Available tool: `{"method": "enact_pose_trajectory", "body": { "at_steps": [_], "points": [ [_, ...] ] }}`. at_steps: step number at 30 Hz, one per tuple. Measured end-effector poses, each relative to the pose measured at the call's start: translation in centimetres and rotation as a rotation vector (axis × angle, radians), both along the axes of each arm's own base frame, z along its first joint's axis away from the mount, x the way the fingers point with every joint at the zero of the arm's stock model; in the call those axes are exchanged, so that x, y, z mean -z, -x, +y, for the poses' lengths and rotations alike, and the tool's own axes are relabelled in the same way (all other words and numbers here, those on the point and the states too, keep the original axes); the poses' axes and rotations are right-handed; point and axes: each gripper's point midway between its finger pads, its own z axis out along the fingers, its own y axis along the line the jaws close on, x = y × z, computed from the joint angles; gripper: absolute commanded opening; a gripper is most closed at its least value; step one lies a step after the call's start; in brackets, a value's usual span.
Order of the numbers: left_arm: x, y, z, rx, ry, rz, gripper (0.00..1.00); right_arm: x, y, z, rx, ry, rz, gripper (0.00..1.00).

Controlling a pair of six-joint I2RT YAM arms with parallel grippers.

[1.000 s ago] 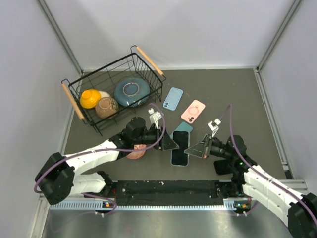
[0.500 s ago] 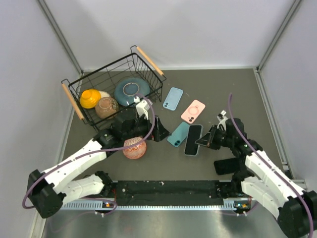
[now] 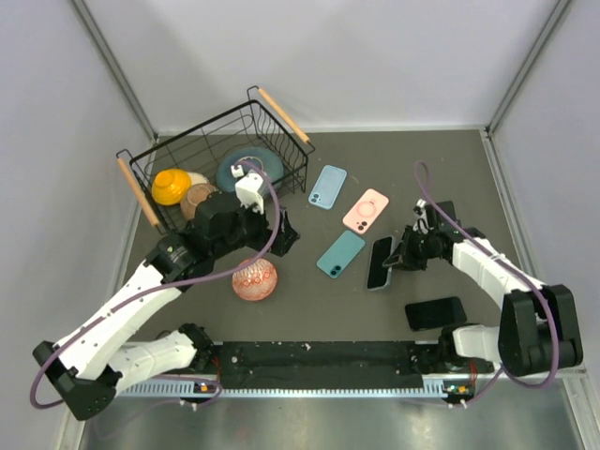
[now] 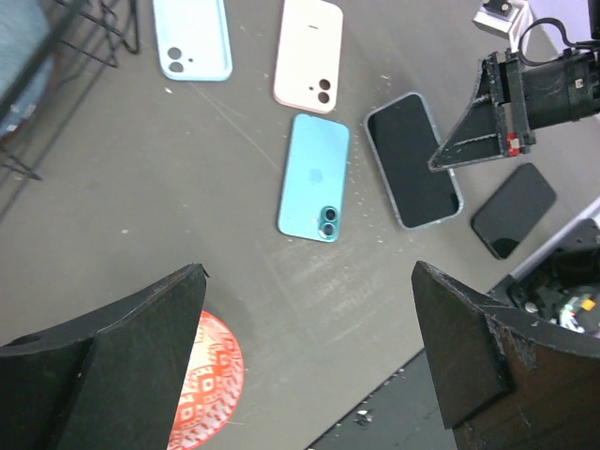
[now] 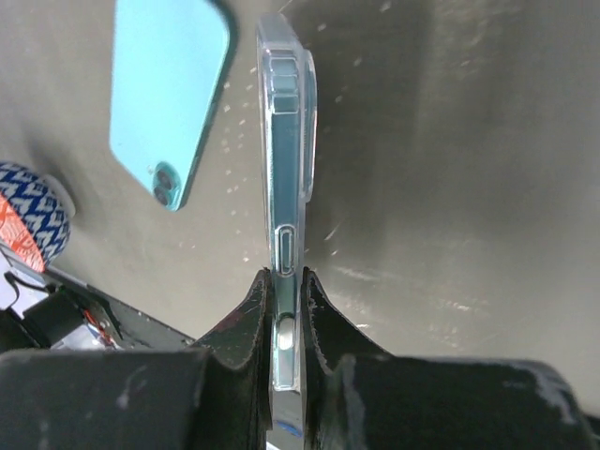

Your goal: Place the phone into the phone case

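My right jaws clamp one end of the clear phone case [image 5: 286, 169] beside the teal phone [image 4: 315, 176]; my left jaws stand wide apart above the counter [image 4: 141, 187], holding nothing.

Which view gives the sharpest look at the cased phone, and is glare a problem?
Right wrist: clear-cased phone edge crisp, right pincer blurred up close, pale glare streaks on the table. Left wrist: phone sharp, left pincer dark in the foreground. Top external: even light, soft shadows, phone small.
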Motion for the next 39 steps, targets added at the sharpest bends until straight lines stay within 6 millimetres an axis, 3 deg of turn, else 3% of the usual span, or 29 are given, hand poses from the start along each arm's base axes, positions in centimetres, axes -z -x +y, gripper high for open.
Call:
{"method": "enact_pose_trajectory", "body": {
  "at_steps": [3,8,9,14,20,28,31,32,35,39],
  "points": [
    [-0.3,-0.2,1.0,-0.022,-0.031,-0.035,0.97,1.2,-0.5,-1.1,0.015,0.015,0.046,0.1],
    [-0.7,0.3,2.1,-0.035,-0.041,-0.071,0.98,1.5,-1.3,-1.5,-0.003,-0.001,0.078,0.15],
    [-0.6,0.4,2.3,-0.037,-0.041,-0.078,0.98,1.5,-1.6,-1.6,-0.009,0.0,0.079,0.2],
    [0.1,0.7,3.0,-0.049,-0.051,-0.087,0.98,2.5,-2.8,-2.5,-0.008,0.036,0.095,0.21],
    [1.2,0.8,3.5,-0.063,-0.07,-0.082,0.99,3.1,-3.3,-3.4,0.0,0.045,0.11,0.31],
    [-0.2,1.0,4.5,-0.095,-0.042,-0.137,0.99,2.9,-4.7,-5.6,0.05,0.16,0.082,0.38],
    [-0.5,0.9,4.6,-0.105,-0.035,-0.15,0.99,1.9,-6.1,-5.8,0.062,0.175,0.045,0.29],
    [-0.5,0.9,4.6,-0.106,-0.036,-0.15,0.99,1.6,-6.4,-5.9,0.063,0.176,0.033,0.19],
    [-0.4,0.8,4.8,-0.112,-0.039,-0.153,0.99,0.7,-7.6,-5.8,0.067,0.172,-0.001,0.05],
    [-0.4,0.8,4.8,-0.114,-0.04,-0.154,0.99,0.5,-9.0,-5.6,0.074,0.162,-0.012,0.0]
  ]
}}
